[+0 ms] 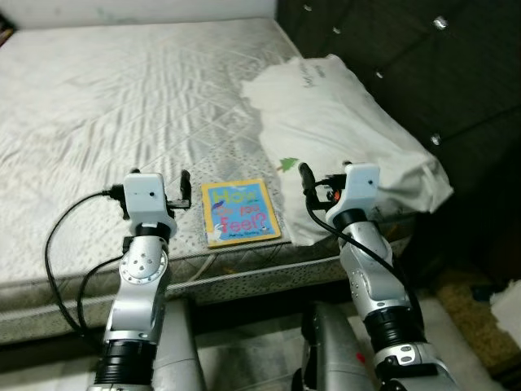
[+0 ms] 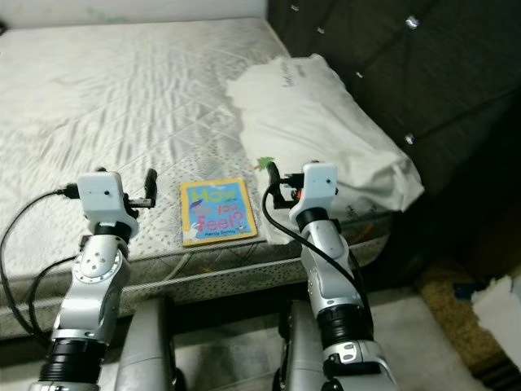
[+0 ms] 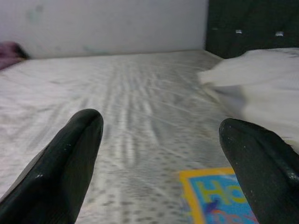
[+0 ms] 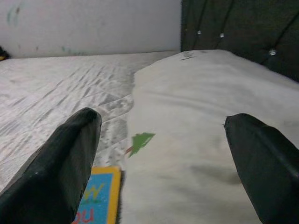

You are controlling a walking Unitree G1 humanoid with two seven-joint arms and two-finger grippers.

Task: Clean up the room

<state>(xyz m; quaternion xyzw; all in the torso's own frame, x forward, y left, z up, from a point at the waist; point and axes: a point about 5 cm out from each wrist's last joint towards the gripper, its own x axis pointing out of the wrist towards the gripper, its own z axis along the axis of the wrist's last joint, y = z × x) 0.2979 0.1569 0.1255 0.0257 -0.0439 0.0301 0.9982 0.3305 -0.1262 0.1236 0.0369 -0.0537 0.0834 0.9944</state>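
Observation:
A children's book (image 1: pixel 240 212) with a yellow border and blue cover lies flat near the front edge of the bare grey mattress (image 1: pixel 122 98). A white pillow (image 1: pixel 342 138) with a small green mark (image 4: pixel 140 140) rests to its right, overhanging the mattress edge. My left gripper (image 1: pixel 177 197) hovers just left of the book, open, with the book's corner (image 3: pixel 219 196) showing between its fingers (image 3: pixel 70 158). My right gripper (image 1: pixel 319 183) is open over the pillow's near edge, just right of the book (image 4: pixel 98 196). Neither gripper holds anything.
A dark tufted headboard (image 1: pixel 407 57) runs along the right side behind the pillow. A pale wall (image 3: pixel 103 23) stands beyond the mattress. On the floor at the right lies something white (image 1: pixel 509 301). A purple object (image 3: pixel 11 49) sits at the mattress's far corner.

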